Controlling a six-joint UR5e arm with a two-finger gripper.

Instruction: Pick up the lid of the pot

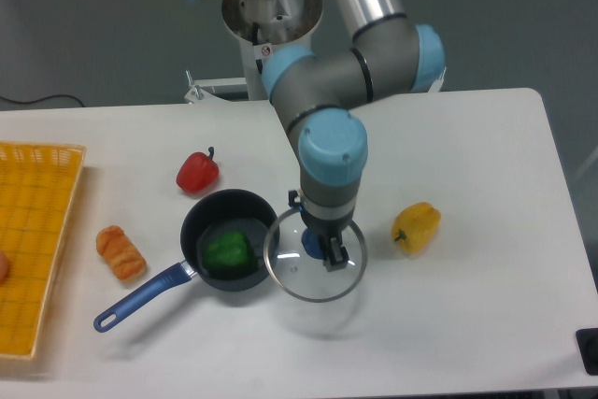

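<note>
At the near right edge of the picture there is a black object (589, 350), cut by the frame, so I cannot tell what it is. On the near left, the blue handle (142, 299) of the black pan (192, 231) points toward the camera and to the left.

The pot lid (318, 284) is of clear glass with a thin rim, and it hangs above the white table (448, 324), just beside the pan. In this view its left rim overlaps the side of the pan; whether they touch, I cannot tell. The gripper (318, 231) has its two fingers closed around the blue knob (312, 243) of the lid, so they are open only as wide as this knob.

Inside the pan lies a green pepper (229, 251). To the right of the lid, apart from it, is a yellow pepper (417, 228). On the left, between the pan and the yellow basket (58, 221), lies a lumpy orange-brown thing (121, 253). The basket is cut by the left edge, and a small part of an orange thing (3, 265) shows in it.

Farther back, behind the pan, is a red pepper (197, 174) with a dark stem. At the far side, the robot arm (388, 58) reaches over the table, and a black cable (42, 101) lies on the left.
</note>
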